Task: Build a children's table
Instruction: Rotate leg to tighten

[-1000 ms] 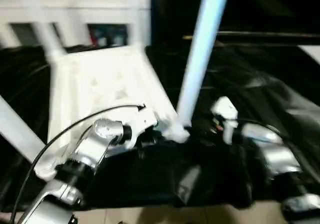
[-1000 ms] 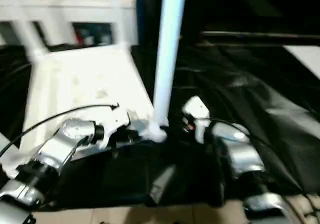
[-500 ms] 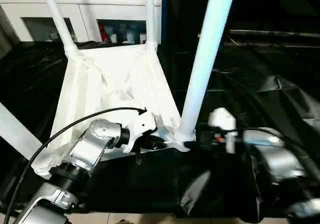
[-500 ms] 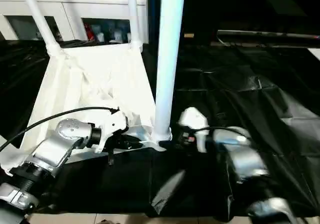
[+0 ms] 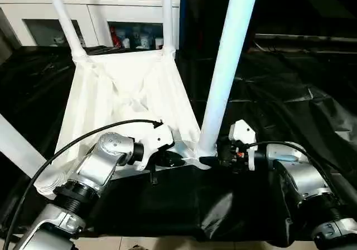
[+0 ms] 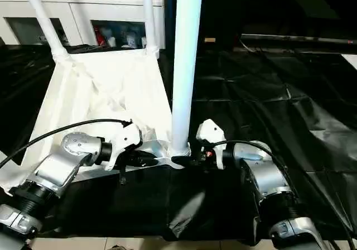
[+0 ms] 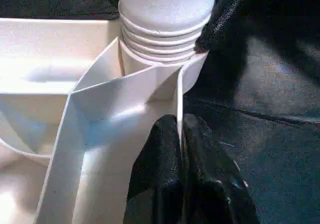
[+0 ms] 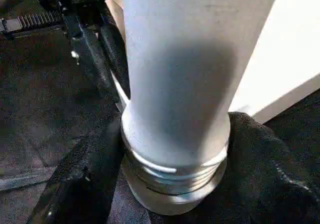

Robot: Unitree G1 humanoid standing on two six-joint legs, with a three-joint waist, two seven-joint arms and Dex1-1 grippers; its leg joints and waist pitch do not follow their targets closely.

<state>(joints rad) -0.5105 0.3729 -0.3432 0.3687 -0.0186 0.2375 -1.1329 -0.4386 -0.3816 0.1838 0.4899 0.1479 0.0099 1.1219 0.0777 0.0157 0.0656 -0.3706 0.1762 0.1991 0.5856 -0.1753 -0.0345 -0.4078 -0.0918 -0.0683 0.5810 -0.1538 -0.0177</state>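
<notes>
Tabletop lies upside-down on black bench; left claw pinching its rim, right claw hugging near leg base — keep leg upright & twist w/o letting rim slip.

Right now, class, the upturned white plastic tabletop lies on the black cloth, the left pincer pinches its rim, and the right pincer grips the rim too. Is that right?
Not quite. The left pincer does pinch the rim of the upturned white plastic tabletop, but the right wrist view shows the right pincer closed around the base of the near white tube leg, not the rim.
</notes>
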